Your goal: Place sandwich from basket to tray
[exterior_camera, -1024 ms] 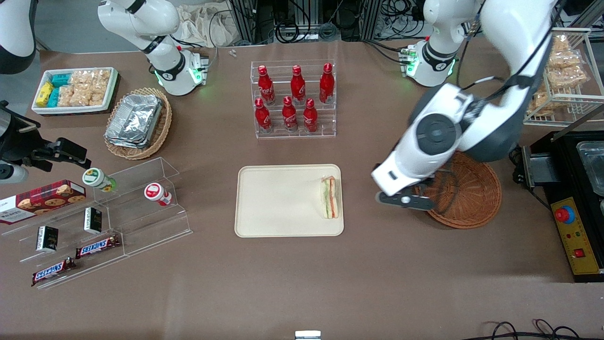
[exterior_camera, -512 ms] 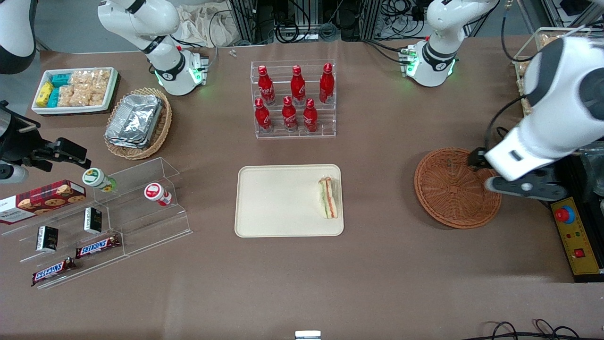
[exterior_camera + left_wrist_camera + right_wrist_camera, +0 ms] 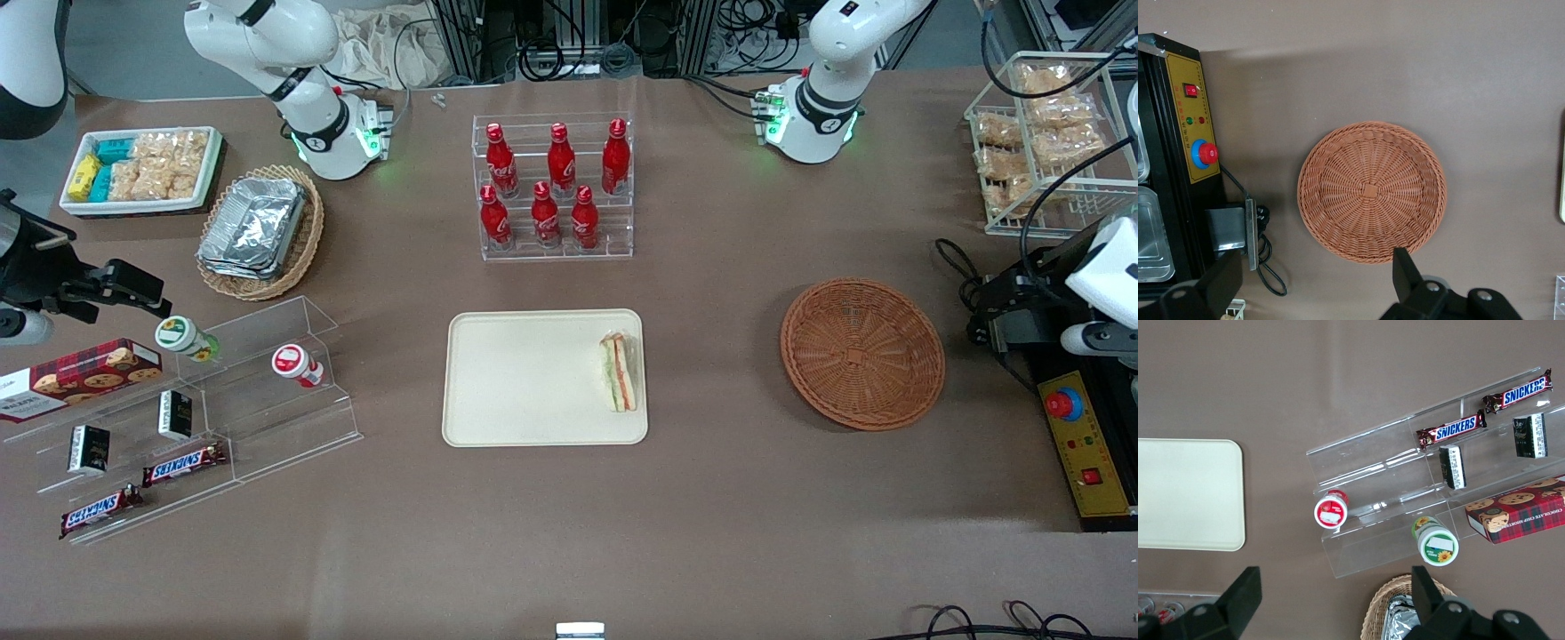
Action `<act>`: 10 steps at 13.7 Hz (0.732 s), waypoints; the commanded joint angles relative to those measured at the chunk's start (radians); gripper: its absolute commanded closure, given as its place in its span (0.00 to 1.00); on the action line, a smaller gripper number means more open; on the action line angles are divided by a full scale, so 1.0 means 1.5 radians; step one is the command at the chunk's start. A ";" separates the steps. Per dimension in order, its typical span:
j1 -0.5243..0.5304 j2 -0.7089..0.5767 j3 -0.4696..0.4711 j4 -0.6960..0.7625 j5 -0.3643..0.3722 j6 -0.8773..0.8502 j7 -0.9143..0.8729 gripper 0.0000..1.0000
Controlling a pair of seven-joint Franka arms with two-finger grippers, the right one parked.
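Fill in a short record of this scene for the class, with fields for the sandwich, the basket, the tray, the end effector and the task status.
sandwich: lying on the tray, at the tray's end nearest the basket
basket: holds nothing, stands on the table beside the tray
tray: flat on the table, nearer the front camera than the bottle rack
end effector: open, holding nothing, high above the basket's edge
task status: sandwich is out of the basket and on the tray

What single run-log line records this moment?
sandwich: on tray | basket: empty | gripper: open, holding nothing, above the basket
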 commanded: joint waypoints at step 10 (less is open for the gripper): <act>0.004 -0.006 0.003 0.027 0.000 -0.017 0.004 0.00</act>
